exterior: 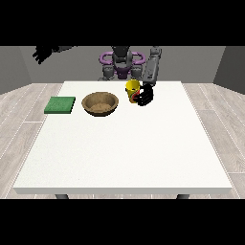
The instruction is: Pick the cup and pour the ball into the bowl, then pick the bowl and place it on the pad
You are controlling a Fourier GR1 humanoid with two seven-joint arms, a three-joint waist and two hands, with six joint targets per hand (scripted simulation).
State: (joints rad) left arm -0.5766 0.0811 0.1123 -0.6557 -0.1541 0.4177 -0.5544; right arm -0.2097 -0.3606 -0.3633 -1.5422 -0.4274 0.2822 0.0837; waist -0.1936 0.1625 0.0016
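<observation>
Cup [132, 89], yellow, stands upright on the white desk [124, 148], just to the view's right of the wooden bowl [100, 103] and a little farther back toward the robot. I use the bowl as my reference throughout.

Front view. The robot hand at the view's right [145, 95] sits against the cup's right side, touching or nearly so. Its dark fingers seem to curve toward the cup wall, but I cannot tell whether they are closed round it or merely alongside. The cup shows no lift off the desk. The ball is not visible to me; I take it to be inside the cup, hidden by the rim.

The robot hand at the view's left [42, 52] is raised high, well apart from the bowl, up and to the left of it, above desk level. I cannot tell how it is set.

Green pad [60, 105] lies flat on the desk to the left of the bowl, near it, with a gap between. The bowl looks empty from here.

My read: the first step is in hand, grasping the cup. Nothing poured yet. The next move calls for a secure wrap on the cup, a lift, a short carry leftward over the bowl's rim, then a tilt so the ball drops inside and not past it.
</observation>
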